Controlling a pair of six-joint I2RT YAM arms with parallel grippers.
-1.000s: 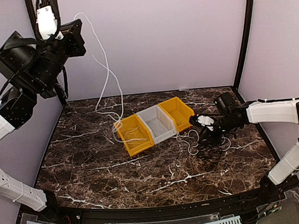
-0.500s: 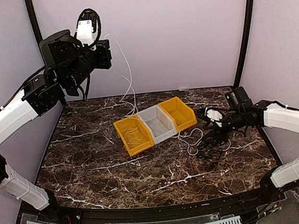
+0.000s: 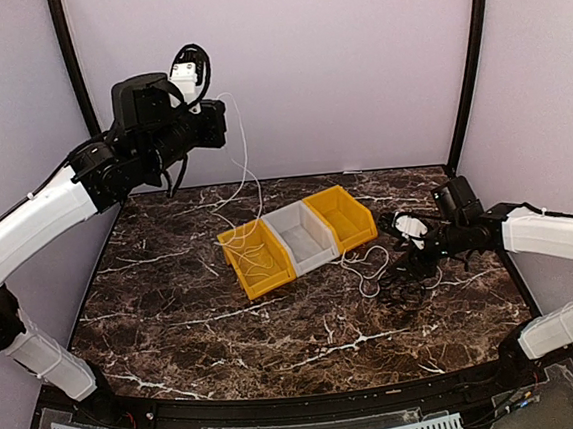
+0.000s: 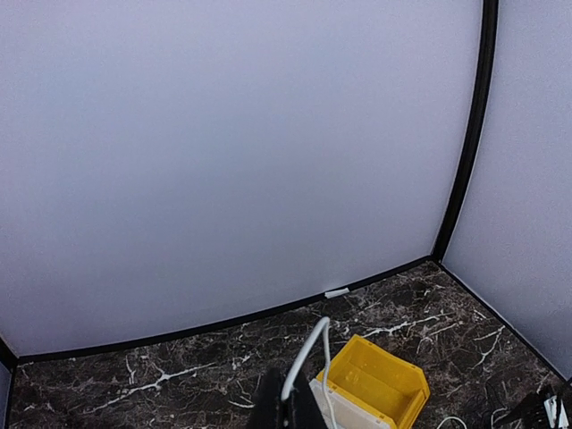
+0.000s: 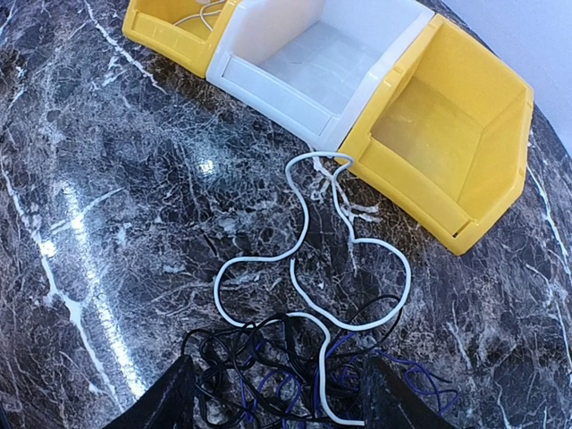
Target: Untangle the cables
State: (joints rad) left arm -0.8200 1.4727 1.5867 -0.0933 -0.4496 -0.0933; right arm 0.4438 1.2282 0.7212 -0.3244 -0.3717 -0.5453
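My left gripper (image 3: 220,122) is raised high at the back left and shut on a white cable (image 3: 245,158). That cable hangs down into the left yellow bin (image 3: 255,259). In the left wrist view the cable (image 4: 310,353) rises from between the shut fingertips (image 4: 268,407). My right gripper (image 3: 407,260) stands open just above a tangle of black cables (image 5: 260,363) mixed with a purple one (image 5: 416,367). A white cable (image 5: 408,280) loops from the tangle toward the bins. Nothing is between the right fingers (image 5: 161,398).
Three bins sit in a diagonal row mid-table: yellow, a white one (image 3: 301,236), and another yellow one (image 3: 341,216). The enclosure's back wall and black corner post (image 3: 464,68) stand behind them. The tangle lies right of the bins on dark marble.
The left arm has swung right and lower with the white cable still in its grip. The right gripper has opened wider and drawn back a little from the tangle.
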